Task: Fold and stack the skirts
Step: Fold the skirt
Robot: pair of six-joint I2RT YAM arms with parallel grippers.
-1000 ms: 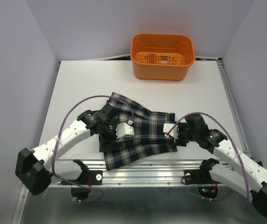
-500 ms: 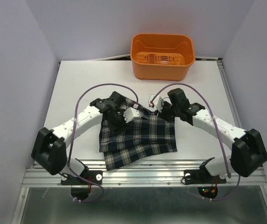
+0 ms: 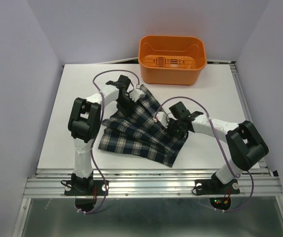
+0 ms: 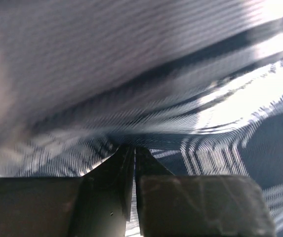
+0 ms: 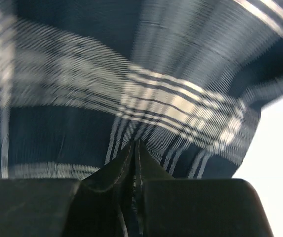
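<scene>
A navy-and-white plaid skirt lies slantwise across the middle of the white table, in overlapping layers. Whether it is one skirt or two I cannot tell. My left gripper sits at the cloth's far tip, near the basket. In the left wrist view its jaws are pinched together with plaid skirt cloth between and ahead of them. My right gripper is on the skirt's right edge. Its jaws are shut on a fold of the plaid skirt.
An orange plastic basket stands at the far edge of the table, just beyond the left gripper. An aluminium rail runs along the near edge. Purple cables loop over both arms. Pale walls close in left and right.
Both arms swung from the near side toward the far side and both grippers closed on the cloth. The skirt has been dragged and turned to lie slantwise.
</scene>
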